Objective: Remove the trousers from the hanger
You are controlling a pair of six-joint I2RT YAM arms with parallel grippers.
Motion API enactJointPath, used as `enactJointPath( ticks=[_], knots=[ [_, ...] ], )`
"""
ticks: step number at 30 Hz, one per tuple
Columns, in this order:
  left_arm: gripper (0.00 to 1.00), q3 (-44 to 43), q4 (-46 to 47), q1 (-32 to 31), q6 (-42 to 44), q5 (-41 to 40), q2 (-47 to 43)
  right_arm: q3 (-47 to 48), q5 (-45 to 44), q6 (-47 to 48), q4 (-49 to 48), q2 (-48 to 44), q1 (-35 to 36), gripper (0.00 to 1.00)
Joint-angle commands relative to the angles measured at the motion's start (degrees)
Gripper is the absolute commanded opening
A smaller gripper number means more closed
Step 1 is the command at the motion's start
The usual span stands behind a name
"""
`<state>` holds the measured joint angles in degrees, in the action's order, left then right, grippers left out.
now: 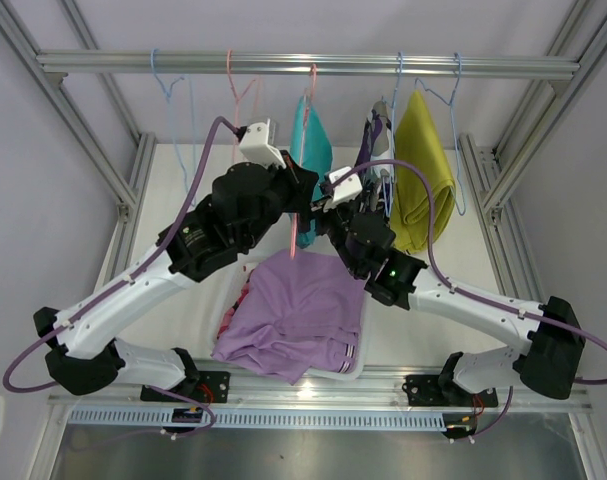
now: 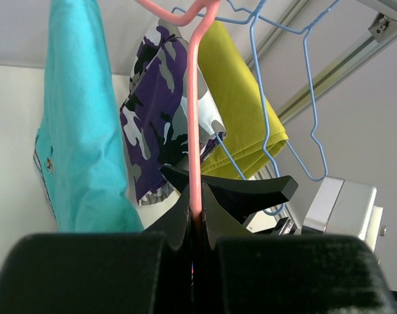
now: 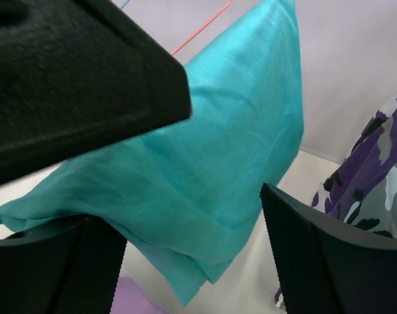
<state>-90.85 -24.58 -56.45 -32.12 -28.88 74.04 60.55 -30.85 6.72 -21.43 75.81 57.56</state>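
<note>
Teal trousers [image 1: 313, 140] [image 2: 80, 131] [image 3: 211, 150] hang folded over a pink hanger [image 1: 295, 235] [image 2: 195, 131] on the rail. My left gripper [image 1: 305, 198] [image 2: 196, 212] is shut on that hanger's thin pink wire, just in front of the teal cloth. My right gripper [image 1: 333, 192] [image 3: 185, 235] is open, its jaws standing on either side of the teal trousers' lower fold. Camouflage trousers [image 1: 371, 140] [image 2: 155, 124] [image 3: 375, 157] and mustard trousers [image 1: 423, 180] [image 2: 241, 104] hang further right on blue hangers [image 2: 309, 131]. Lilac trousers [image 1: 298, 315] lie in the bin, over a pink-red patterned pair [image 1: 245, 295].
A white bin [image 1: 358, 365] sits on the table under the arms. An empty blue hanger [image 1: 173, 95] and an empty pink hanger [image 1: 238, 95] hang at the rail's left. Aluminium frame posts [image 1: 113, 180] stand on both sides.
</note>
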Motion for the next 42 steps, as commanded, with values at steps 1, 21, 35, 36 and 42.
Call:
enactJointPath(
  ticks=[1,21,35,36,42],
  knots=[
    [0.01,-0.91,8.06,-0.51,-0.23,-1.0,-1.97,3.34,-0.08,1.36,-5.2,0.57,-0.26,0.79],
    [0.01,2.61,8.14,-0.42,1.27,-7.06,-1.62,10.37,2.11,3.47,2.09,-3.3,-1.66,0.0],
    [0.01,-2.23,3.84,2.48,-0.4,-8.65,1.81,15.47,0.97,6.37,9.39,-10.5,-1.4,0.0],
    [0.01,-2.4,3.57,2.48,-0.14,-8.73,2.33,15.56,0.88,6.46,9.56,-10.77,-1.4,0.0],
    [0.0,-1.79,2.34,2.92,0.3,-9.61,4.35,18.28,1.23,7.6,11.67,-12.53,-1.4,0.0]
  ],
)
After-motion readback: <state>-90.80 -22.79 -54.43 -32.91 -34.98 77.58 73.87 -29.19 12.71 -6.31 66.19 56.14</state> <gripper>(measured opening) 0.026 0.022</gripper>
